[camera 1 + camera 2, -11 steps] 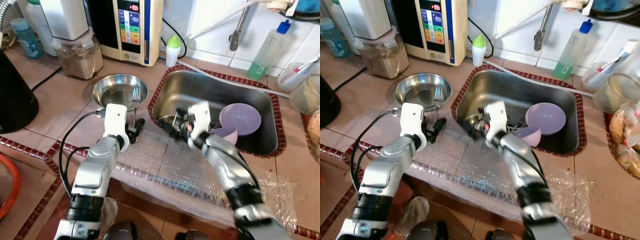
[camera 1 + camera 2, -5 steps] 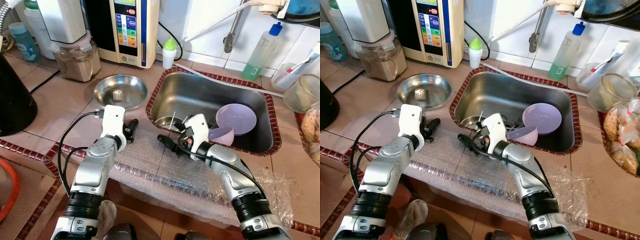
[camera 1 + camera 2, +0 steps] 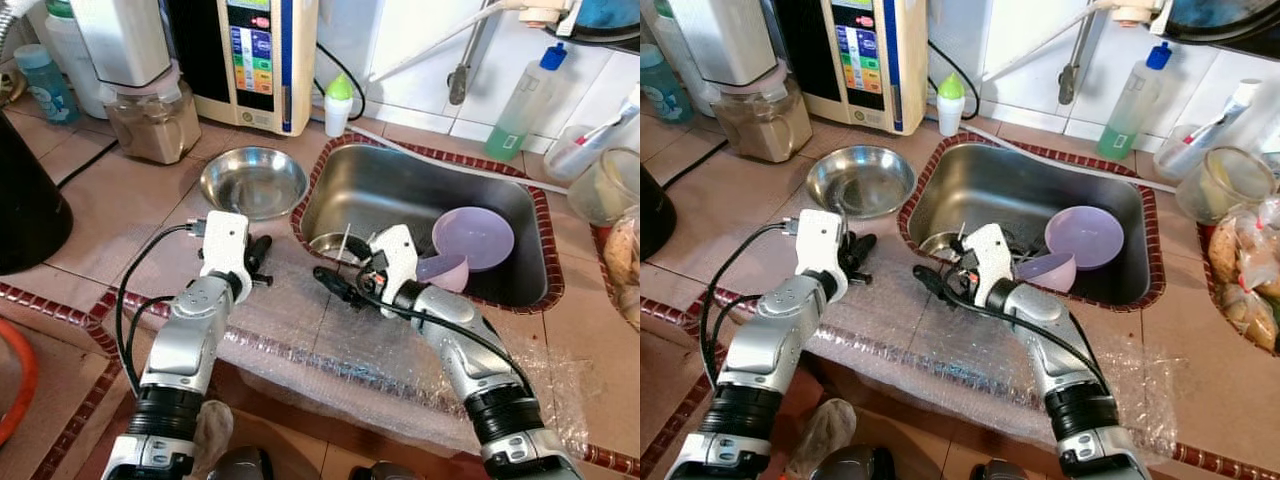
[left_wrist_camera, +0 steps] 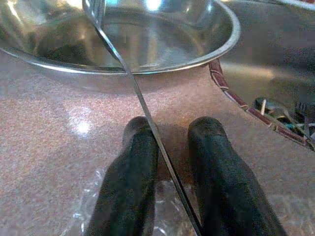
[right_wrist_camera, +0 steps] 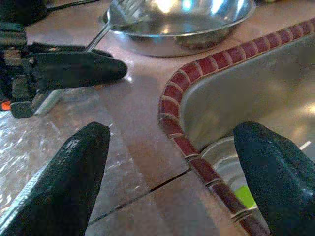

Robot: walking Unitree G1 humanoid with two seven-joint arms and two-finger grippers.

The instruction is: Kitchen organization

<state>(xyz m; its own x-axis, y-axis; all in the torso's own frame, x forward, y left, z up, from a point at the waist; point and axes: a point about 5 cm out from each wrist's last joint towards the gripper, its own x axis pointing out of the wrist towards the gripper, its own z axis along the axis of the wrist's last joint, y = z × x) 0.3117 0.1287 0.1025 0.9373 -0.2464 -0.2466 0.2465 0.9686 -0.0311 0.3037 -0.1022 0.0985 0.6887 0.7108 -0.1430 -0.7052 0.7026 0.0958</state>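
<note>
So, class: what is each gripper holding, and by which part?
The left gripper grips a fork by its thin handle, tines in the steel bowl. The right gripper is open, holding nothing.

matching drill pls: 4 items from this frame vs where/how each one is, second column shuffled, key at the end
Items:
1. steel bowl
2. purple bowl
3. left hand
4. right hand

Place or state:
A. open, over the bubble wrap by the sink rim
B. lying inside the sink
C. on the counter, left of the sink
D. shut on a thin metal utensil that reaches into the steel bowl

Pairs: 1-C, 2-B, 3-D, 4-A
</note>
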